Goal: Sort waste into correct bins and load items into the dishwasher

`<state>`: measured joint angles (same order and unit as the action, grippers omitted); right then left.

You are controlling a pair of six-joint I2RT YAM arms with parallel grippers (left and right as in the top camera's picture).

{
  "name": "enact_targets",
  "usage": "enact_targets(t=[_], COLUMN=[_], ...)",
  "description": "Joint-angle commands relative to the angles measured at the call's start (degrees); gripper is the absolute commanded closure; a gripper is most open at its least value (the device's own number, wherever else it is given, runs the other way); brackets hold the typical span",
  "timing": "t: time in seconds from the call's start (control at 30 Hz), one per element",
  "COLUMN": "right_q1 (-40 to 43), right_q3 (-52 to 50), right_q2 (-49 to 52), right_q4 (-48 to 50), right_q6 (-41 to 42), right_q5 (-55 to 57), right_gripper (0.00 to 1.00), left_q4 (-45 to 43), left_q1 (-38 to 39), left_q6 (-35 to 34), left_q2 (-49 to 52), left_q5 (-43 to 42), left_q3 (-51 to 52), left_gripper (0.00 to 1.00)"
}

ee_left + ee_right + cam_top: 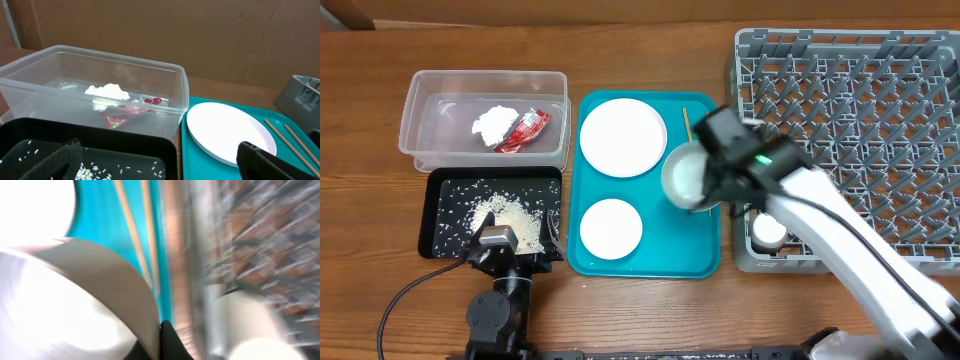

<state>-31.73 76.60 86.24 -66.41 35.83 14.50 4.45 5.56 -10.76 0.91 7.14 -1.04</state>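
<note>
Overhead: on a wooden counter (650,310), a clear tub (445,112) at far left holds a crumpled tissue (495,122) and a red wrapper (525,130). Just in front of it, a black tray (426,215) carries a heap of rice (508,215) with loose grains scattered around. The left fingers (512,256) sit at that tray's near edge; the left wrist view shows them spread wide with nothing between them.

At centre, a teal tray (665,255) bears a large plate (622,137) at the back, a small plate (611,228) nearer the front, and two chopsticks (686,122) lying along its right side. The right fingers (705,190) are closed on the rim of a pale bowl (682,175) over the teal tray's right edge, beside the chopsticks; the right wrist view is blurred.

At far right stands the grey rack (850,120), with a small cup (769,231) in its near left corner.
</note>
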Motion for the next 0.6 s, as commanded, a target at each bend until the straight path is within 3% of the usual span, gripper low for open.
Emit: enact_targets(t=[0.0,0.2,0.37,0.57], right_q1=[1.4,6.1,13.8,21.7], right_q3=[1.4,1.4,-0.8,-1.7], right_q2=[-9.2,-14.4,-11.5,-3.7], right_q4=[-0.6,-0.4,-0.8,-1.6], right_q6=[0.5,0.4,0.4,0.4], right_q5=[18.7,43.0,50.3,51.3], right_gripper=[0.96,0.96,0.96,0.96], left_q4=[-0.4,-0.4,-0.4,-0.4], left_q1=[-0.5,-0.5,-0.5,-0.5], left_q6=[-0.9,-0.9,-0.9,-0.9], left_q2=[-0.6,-0.6,-0.6,-0.6], left_q5=[0.5,0.5,0.5,0.5], left_q3=[0.5,0.5,0.5,0.5], left_gripper=[0.00,0.00,0.00,0.00])
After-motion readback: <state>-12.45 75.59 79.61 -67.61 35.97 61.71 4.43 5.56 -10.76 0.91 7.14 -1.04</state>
